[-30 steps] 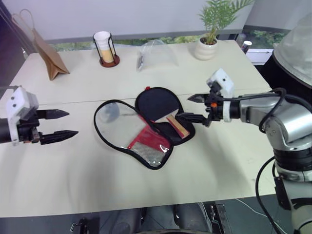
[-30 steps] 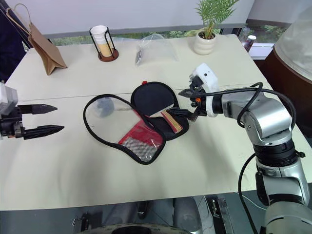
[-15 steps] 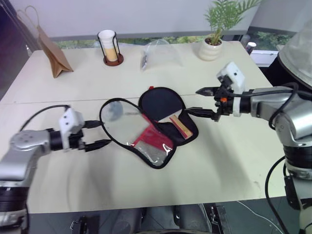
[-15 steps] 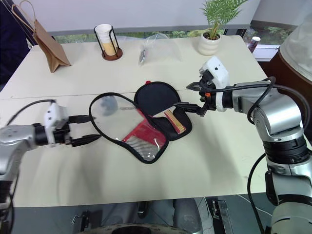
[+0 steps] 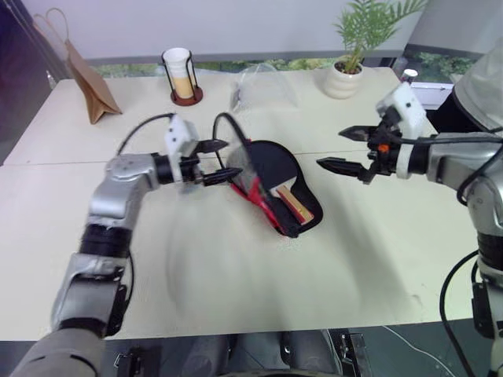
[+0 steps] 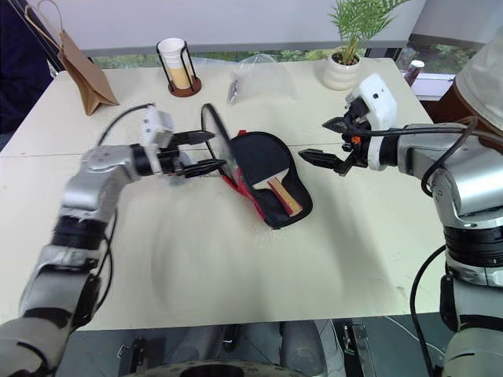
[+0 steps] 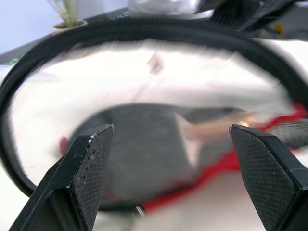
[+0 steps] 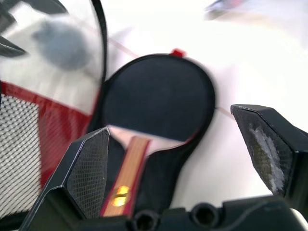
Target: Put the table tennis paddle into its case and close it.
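Paddle [image 6: 263,161] already lies in the case [image 6: 277,200] at frame centre; left tool [image 6: 201,151], fingers apart, tips the lid over. Zipping remains; right tool [image 6: 324,144] gapes empty.

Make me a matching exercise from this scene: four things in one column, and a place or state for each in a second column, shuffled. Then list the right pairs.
Things
1. flat table tennis paddle with black rubber face and tan wooden handle
2. black fabric case's flap with clear window
3. brown paper bag
4. small potted green plant in a white pot

Places or states
A. far corner of the table on the robot's right
B. lying in the open bottom half of the case
C. raised on edge at the left pincer
D. far corner of the table on the robot's left

Pairs: 1-B, 2-C, 3-D, 4-A
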`<act>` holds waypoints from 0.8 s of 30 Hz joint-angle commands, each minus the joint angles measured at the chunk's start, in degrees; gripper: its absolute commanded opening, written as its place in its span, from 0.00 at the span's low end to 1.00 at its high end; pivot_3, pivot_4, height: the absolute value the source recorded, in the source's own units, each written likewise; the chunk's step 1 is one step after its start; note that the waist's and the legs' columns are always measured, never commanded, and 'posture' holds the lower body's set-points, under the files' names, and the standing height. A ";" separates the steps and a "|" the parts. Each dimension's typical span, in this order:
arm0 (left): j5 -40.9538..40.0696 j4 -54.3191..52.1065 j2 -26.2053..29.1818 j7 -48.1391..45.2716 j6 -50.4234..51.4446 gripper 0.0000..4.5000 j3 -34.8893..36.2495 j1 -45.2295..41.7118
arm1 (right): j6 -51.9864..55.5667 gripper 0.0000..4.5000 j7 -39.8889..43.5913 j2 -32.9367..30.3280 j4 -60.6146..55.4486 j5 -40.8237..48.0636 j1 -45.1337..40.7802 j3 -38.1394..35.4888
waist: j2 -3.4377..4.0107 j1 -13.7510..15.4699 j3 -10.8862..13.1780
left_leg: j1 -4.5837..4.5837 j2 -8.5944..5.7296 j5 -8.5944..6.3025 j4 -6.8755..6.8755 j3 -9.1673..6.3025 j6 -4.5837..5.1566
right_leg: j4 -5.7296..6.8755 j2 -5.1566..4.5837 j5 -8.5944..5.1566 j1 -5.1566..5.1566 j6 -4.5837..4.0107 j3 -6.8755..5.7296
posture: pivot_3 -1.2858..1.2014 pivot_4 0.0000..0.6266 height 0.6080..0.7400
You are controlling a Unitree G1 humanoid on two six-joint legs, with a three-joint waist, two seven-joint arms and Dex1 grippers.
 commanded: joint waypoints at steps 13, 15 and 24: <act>14.17 34.92 -14.72 8.01 -22.31 0.88 -4.12 -14.81 | 5.73 0.98 0.29 6.05 14.68 0.05 -2.48 6.07 | -0.06 -0.78 0.03 | -0.03 0.01 -0.04 0.09 0.07 0.08 | 0.06 0.02 0.05 -0.05 0.06 0.02 | 0.52 0.24 1.00; 11.96 29.95 -13.58 5.32 -20.05 0.88 -2.58 -13.77 | 3.32 0.98 1.51 7.05 18.53 -1.61 -3.41 8.43 | -0.06 -0.87 0.03 | -0.03 0.01 -0.04 0.13 0.07 0.07 | 0.09 0.02 0.05 -0.05 0.06 0.02 | 0.52 0.24 1.00; -4.41 -15.91 0.27 -2.04 8.95 0.88 3.28 1.38 | -3.88 0.98 8.87 11.75 32.18 -6.30 -7.18 14.57 | -0.01 -2.48 0.01 | -0.17 0.04 -0.05 0.35 0.05 0.08 | 0.17 0.10 0.07 -0.15 0.08 0.12 | 0.52 0.24 1.00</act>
